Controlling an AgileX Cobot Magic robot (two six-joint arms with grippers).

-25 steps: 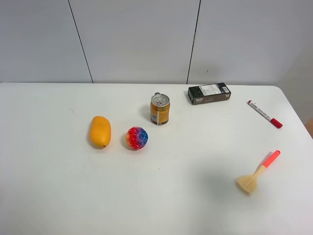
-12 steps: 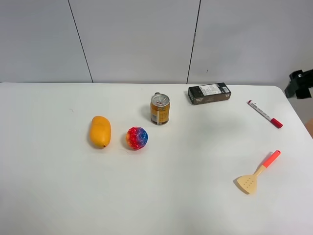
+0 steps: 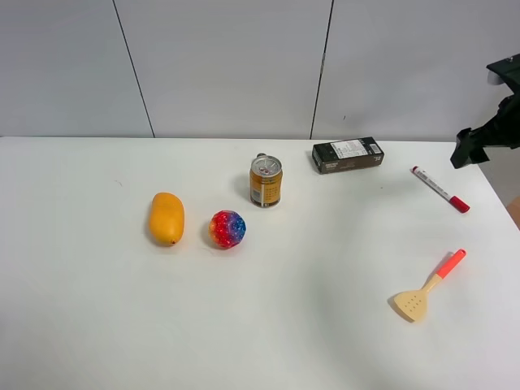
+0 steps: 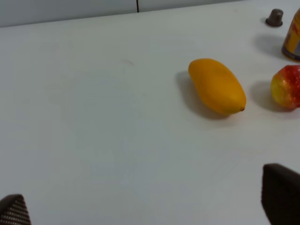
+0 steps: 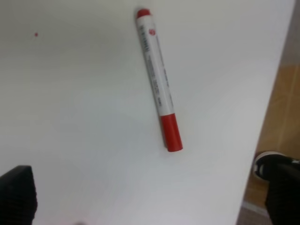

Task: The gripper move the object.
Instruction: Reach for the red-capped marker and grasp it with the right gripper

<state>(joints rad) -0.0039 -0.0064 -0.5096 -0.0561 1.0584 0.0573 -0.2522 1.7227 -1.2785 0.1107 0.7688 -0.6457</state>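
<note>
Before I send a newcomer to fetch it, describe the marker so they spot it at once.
On the white table, look to the far right corner, right of the black box. The marker lies flat there. Unlike the orange-handled spatula nearer the front, it is a slim white stick with a red cap.

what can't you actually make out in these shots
- Right pincer: exterior high view, cut off by the right edge, jaws unreadable.
- Marker print: blurred in right wrist view, too small in exterior high.
- Can and ball: cut by the frame edge in left wrist view.
- Left pincer: outside exterior high view.
</note>
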